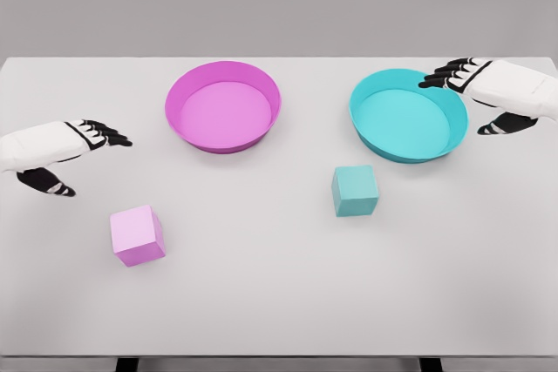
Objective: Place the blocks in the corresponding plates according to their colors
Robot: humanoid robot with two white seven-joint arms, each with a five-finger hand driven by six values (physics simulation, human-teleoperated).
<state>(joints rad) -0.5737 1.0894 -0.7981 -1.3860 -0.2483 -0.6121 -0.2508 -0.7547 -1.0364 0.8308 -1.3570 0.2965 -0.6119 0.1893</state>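
Head view shows a white table [279, 302] with two blocks and two plates on it. The pink block [138, 234] is a pale pink cube, it sits on the table at about 8 o'clock from the middle of the picture, slightly turned so that its top and two side faces are visible. The teal block [355, 190] is a cube of soft blue-green colour, at about 4 o'clock from the middle and near to it. The pink plate [223, 77] is a round shallow dish with a raised magenta rim, at about 11 o'clock. The teal plate [408, 154] has the same shape in bright cyan, at about 2 o'clock. Both blocks lie outside the plates; the teal block is just beside the near rim of the teal plate, the pink block is well apart from the pink plate.

The left hand [65, 150] comes in at 9 o'clock, above the pink block, its black fingers stretched out and the thumb hanging apart, holding nothing. The right hand [488, 93] is at 2 o'clock over the far right rim of the teal plate, fingers also spread loosely and empty
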